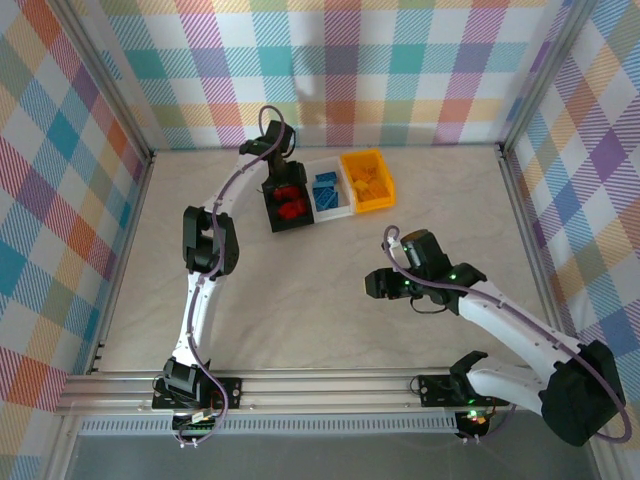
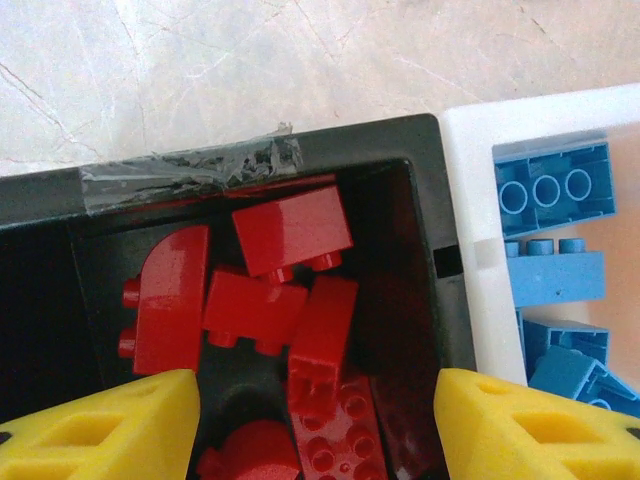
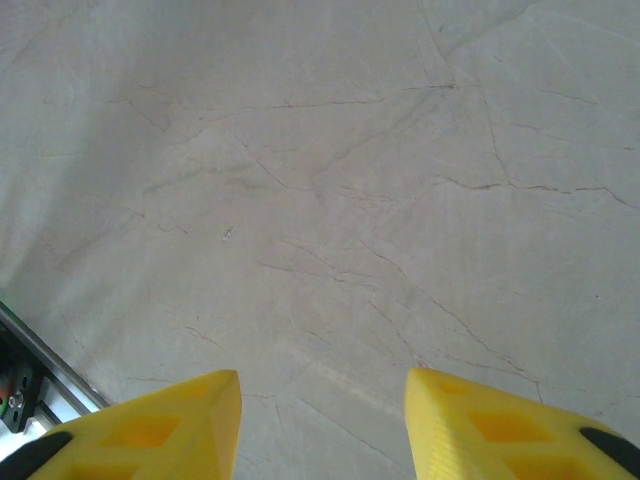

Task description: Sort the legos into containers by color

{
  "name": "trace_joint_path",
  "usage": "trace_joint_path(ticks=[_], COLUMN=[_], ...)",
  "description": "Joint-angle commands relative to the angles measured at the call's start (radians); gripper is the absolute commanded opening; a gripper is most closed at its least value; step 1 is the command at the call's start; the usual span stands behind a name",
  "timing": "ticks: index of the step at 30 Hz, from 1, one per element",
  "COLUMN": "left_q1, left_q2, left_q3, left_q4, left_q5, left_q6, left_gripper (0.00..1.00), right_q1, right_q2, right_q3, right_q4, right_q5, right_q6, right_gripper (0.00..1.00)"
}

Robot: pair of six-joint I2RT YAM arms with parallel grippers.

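From above, the left pincer (image 1: 278, 180) hangs over the black bin (image 1: 270, 210) of red bricks (image 1: 290, 203); the right pincer (image 1: 378, 285) sits well apart over bare table (image 1: 300, 310). Left wrist camera: fingers (image 2: 110, 430) spread and empty, red bricks below between them. Right wrist camera: fingers spread above the table, nothing held.

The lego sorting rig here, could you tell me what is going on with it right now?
Two robot arms are sorting bricks by color. The left hand hangs open over the black bin, which holds red bricks. Beside it, the white bin holds blue bricks and the yellow-orange bin holds orange bricks. The right hand is open and empty above bare table. The sorting looks about finished.
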State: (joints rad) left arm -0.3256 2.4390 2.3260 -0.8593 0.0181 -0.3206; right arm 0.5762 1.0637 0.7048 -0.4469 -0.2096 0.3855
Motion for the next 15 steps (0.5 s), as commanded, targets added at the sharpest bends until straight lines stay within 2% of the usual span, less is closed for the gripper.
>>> trace_joint_path(ticks=[1, 6, 9, 10, 11, 12, 15], left_q1=[-0.017, -0.058, -0.091, -0.098, -0.105, -0.113, -0.120], left_q2=[-0.150, -0.397, -0.575, -0.628, -0.688, -0.745, -0.902], left_q3=[-0.055, -0.237, -0.409, -0.462, -0.527, -0.591, -0.770], left_q4=[0.008, 0.094, 0.180, 0.200, 0.222, 0.244, 0.298], left_q5=[0.031, 0.001, -0.012, -0.014, -0.016, -0.018, -0.028], left_q6=[0.012, 0.049, 0.069, 0.071, 0.068, 0.061, 0.035], left_gripper=[0.64, 0.66, 0.69, 0.73, 0.82, 0.99, 1.00], right_q1=[-0.001, -0.001, -0.001, -0.001, -0.001, 0.000, -0.005], right_q2=[-0.023, -0.002, 0.008, 0.009, 0.011, 0.011, 0.007], right_q3=[0.001, 0.025, 0.041, 0.046, 0.048, 0.055, 0.084], right_q4=[-0.028, -0.013, 0.003, 0.008, 0.015, 0.019, 0.017], right_q5=[0.025, 0.041, 0.042, 0.042, 0.044, 0.048, 0.066], right_q6=[0.013, 0.013, 0.013, 0.013, 0.012, 0.010, -0.003], right_gripper=[0.49, 0.60, 0.62, 0.63, 0.64, 0.66, 0.74])
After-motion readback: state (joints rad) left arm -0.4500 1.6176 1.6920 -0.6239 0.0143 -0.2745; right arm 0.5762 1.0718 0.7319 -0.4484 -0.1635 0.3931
